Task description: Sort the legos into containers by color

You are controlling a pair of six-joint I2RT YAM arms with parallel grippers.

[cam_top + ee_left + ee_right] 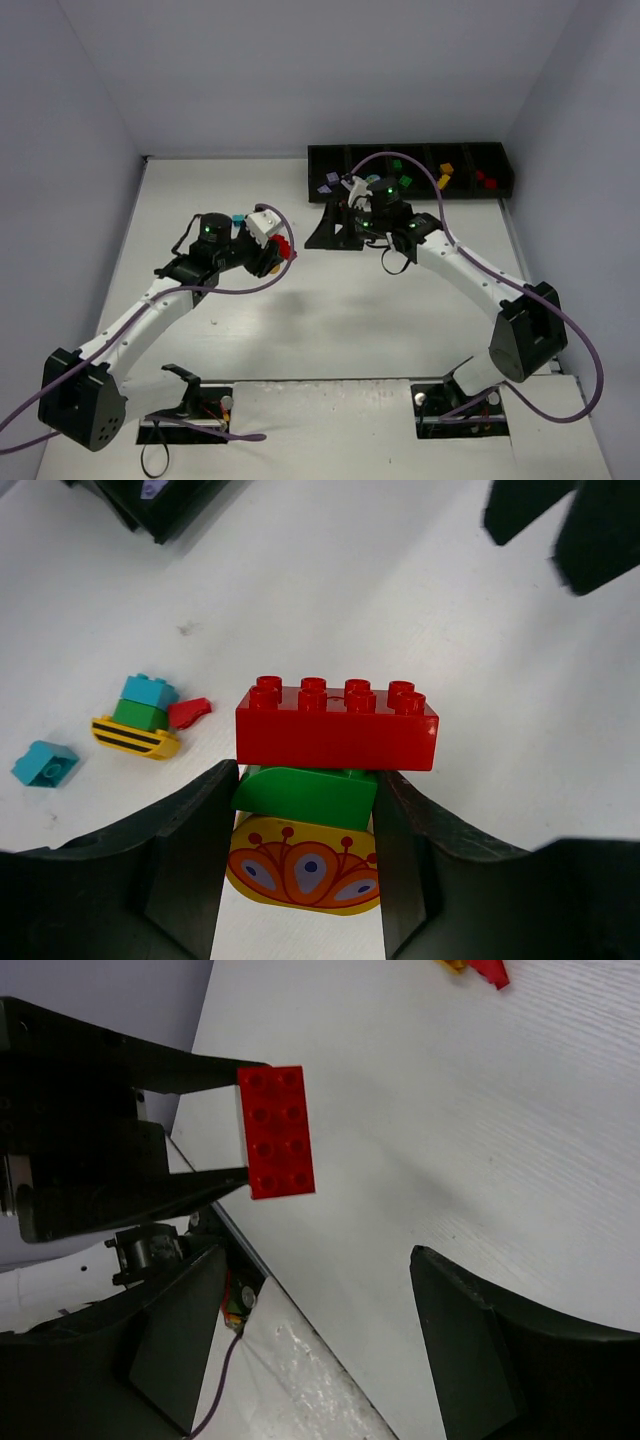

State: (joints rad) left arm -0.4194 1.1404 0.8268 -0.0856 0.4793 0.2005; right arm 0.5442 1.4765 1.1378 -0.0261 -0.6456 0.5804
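At mid-table, left of centre: left gripper [306, 798] clenched on a brick stack [335, 780]. The stack is a red two-by-four brick [337, 725] on top, a green rounded piece [305, 792] under it and a yellow-orange patterned piece [305, 870] at the bottom. The fingers [190, 850] press the green and yellow-orange pieces from both sides; the red brick sits clear beyond the tips. Stack is off the table [350, 320].

Left arm pose: base at the near left corner, white link rising toward centre, wrist bent so the gripper points right, toward the other arm.

Right arm pose: shoulder block at the right edge, white forearm stretched far and left, wrist just in front of the containers [400, 148]. Right gripper [318, 1260] faces the left one. Its jaws are spread, with only bare table between them. In its wrist view the red brick shows studs-on, held out by the left fingers, apart from the right fingertips.

Legos already in the bins, top view: lilac [330, 182], green [405, 182], yellow-orange [444, 178], red [483, 178], each colour in its own compartment.

Loose on the table, left wrist view: a teal brick [45, 763] alone; a small stack [140, 720] of teal on green on a striped yellow base; a red chip [188, 712] just beside that stack.
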